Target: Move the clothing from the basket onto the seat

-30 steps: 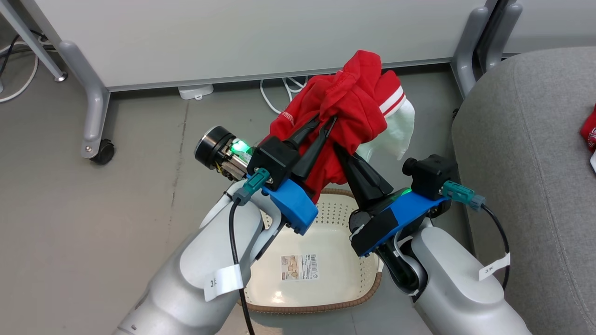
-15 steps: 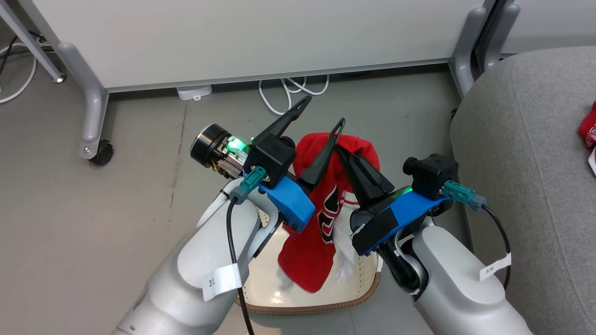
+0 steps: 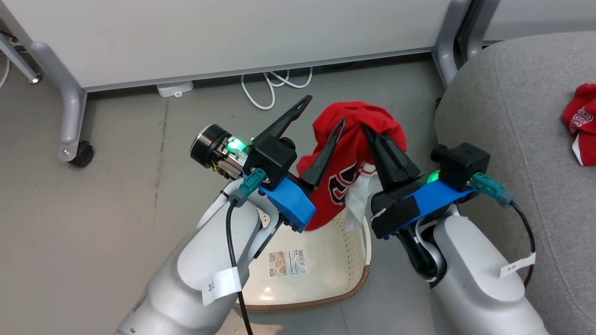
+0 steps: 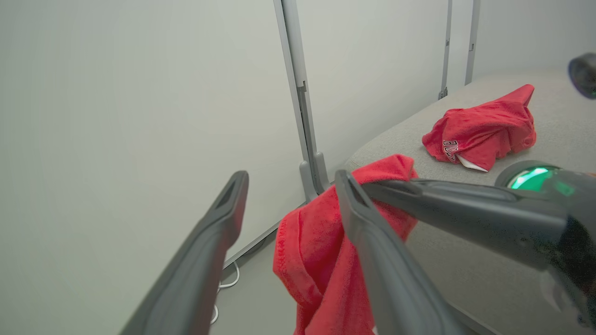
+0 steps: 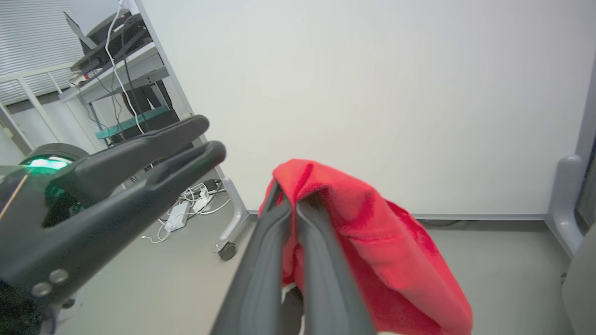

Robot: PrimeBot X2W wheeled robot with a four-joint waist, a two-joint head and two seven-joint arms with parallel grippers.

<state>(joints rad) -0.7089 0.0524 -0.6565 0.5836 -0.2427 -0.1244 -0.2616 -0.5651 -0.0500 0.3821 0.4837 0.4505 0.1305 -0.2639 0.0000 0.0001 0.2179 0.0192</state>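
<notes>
A piece of red clothing (image 3: 352,153) with black-and-white lettering hangs from my right gripper (image 3: 368,128), which is shut on its top fold above the basket (image 3: 302,304). In the right wrist view the closed fingers (image 5: 279,232) pinch the clothing (image 5: 372,223). My left gripper (image 3: 325,111) stands open just left of the fabric, and its right finger (image 4: 372,242) touches the hanging cloth (image 4: 316,265). The cream basket holds no clothing and its barcode sticker shows. A second red garment (image 3: 582,122) lies on the grey seat (image 3: 512,116) to the right.
A pale wall panel (image 3: 233,37) on grey legs with a castor (image 3: 79,156) stands behind. White cables (image 3: 270,88) lie on the floor under it. The seat's rounded corner (image 3: 447,121) is close to my right arm. A desk with equipment (image 5: 121,56) stands far left.
My left gripper opened and let go of the clothing, which dropped to hang from the right gripper alone. The right gripper then carried it up and right towards the seat. The head camera shifted.
</notes>
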